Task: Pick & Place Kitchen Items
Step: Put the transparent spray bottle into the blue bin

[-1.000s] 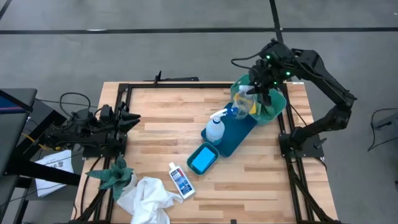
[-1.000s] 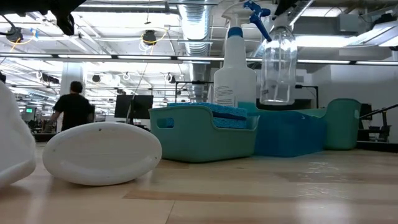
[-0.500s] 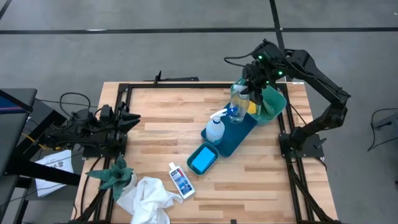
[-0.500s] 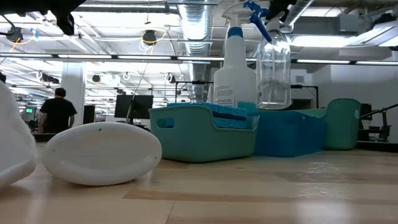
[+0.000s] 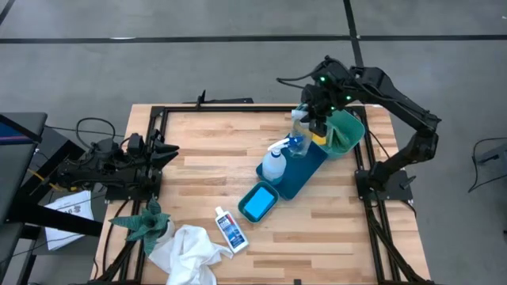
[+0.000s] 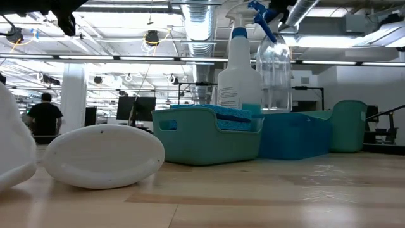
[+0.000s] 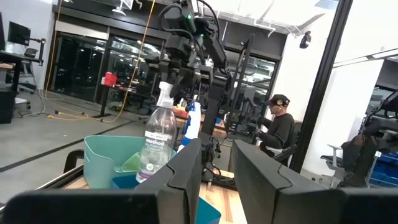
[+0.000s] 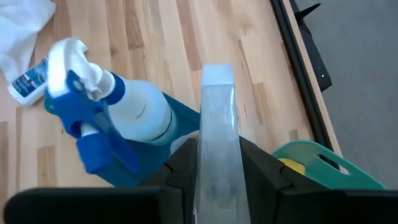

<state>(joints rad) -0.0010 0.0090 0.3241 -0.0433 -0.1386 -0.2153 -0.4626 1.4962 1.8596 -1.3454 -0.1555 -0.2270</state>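
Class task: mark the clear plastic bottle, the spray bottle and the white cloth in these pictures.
clear plastic bottle (image 6: 274, 79), low view, on its transparent body.
spray bottle (image 5: 273, 165), high view, on its white body.
white cloth (image 5: 186, 252), high view, on the crumpled middle.

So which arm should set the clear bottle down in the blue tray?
Right. The right gripper already holds the clear bottle above the blue tray; the left gripper waits at the table's left edge.

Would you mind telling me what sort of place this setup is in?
Probably a robotics lab or open workshop. The low view shows exposed ceiling ducts and strip lights over rows of monitors, and a person sits at a workstation behind the wooden table.
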